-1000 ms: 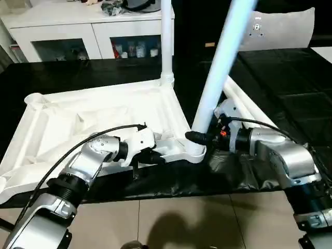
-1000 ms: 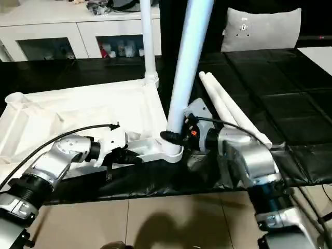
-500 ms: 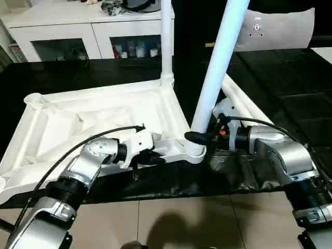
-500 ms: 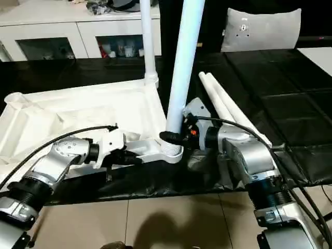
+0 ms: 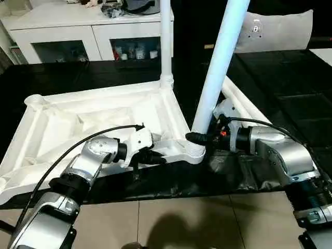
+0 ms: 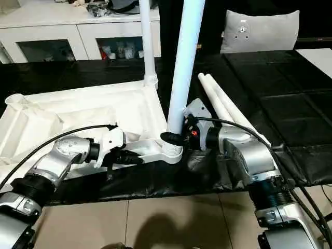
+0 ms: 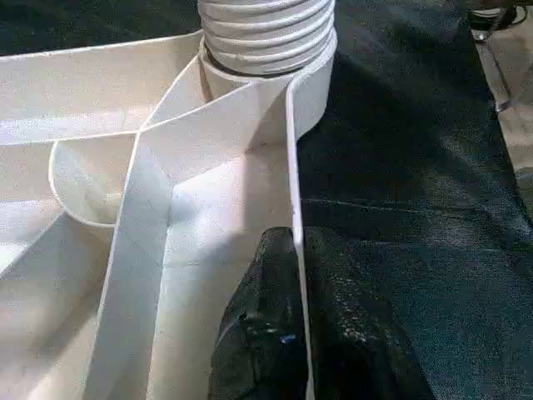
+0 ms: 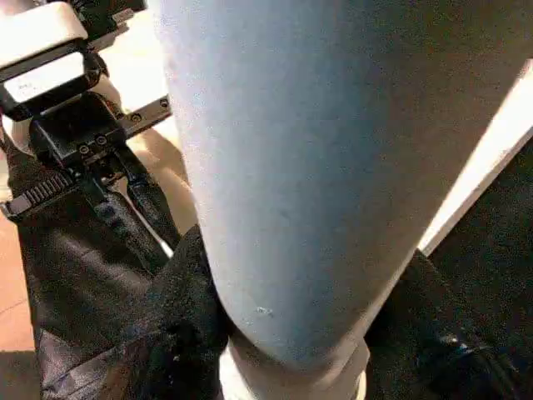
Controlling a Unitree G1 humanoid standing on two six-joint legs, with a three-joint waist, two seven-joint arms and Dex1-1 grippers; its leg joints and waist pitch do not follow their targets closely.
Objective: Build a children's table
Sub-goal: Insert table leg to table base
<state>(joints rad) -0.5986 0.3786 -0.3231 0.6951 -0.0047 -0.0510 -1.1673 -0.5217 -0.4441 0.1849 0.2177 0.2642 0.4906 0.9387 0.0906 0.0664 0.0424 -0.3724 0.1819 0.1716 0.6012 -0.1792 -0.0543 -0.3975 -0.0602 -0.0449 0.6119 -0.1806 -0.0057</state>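
At the near corner socket, the right gripper clasps the upright leg; the left gripper pinches the tabletop's rim beside it.

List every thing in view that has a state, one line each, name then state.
tabletop: upside down on the black mat, ribs up.
far leg: upright, seated in its corner socket.
near leg: leaning, threaded end in the near corner socket.
spare legs: two, lying loose side by side on the mat.
left end effector: shut on the tabletop's rim.
right end effector: clamped around the near leg's base.
cabinet: glass doors closed.
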